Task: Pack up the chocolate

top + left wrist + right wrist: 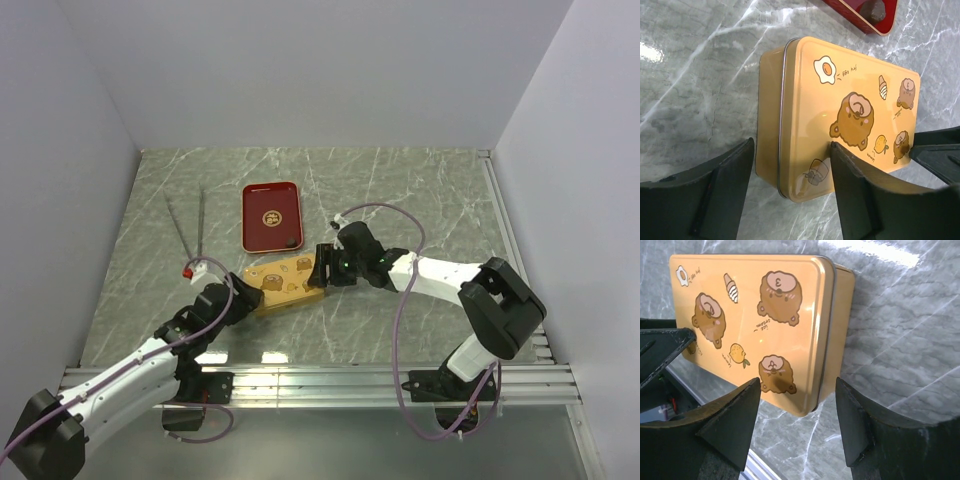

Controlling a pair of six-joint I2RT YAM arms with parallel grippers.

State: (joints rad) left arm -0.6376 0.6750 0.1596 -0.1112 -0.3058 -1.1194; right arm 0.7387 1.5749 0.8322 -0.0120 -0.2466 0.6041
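The gold tin (283, 280) with bear drawings lies with its lid shut between my two grippers. My left gripper (250, 292) is open, its jaws straddling the tin's near-left end (790, 115): one finger stands outside the wall, the other over the lid. My right gripper (322, 268) is open around the tin's right end (765, 315), jaws apart and empty. One dark chocolate piece (288, 241) lies in the near corner of the red tray (262, 232); it also shows in the left wrist view (872, 9). Other chocolate pieces are out of view.
Thin metal tongs (187, 232) with a red end lie on the marble table left of the tray. White walls close in the table at the left, back and right. A metal rail (400, 378) runs along the near edge.
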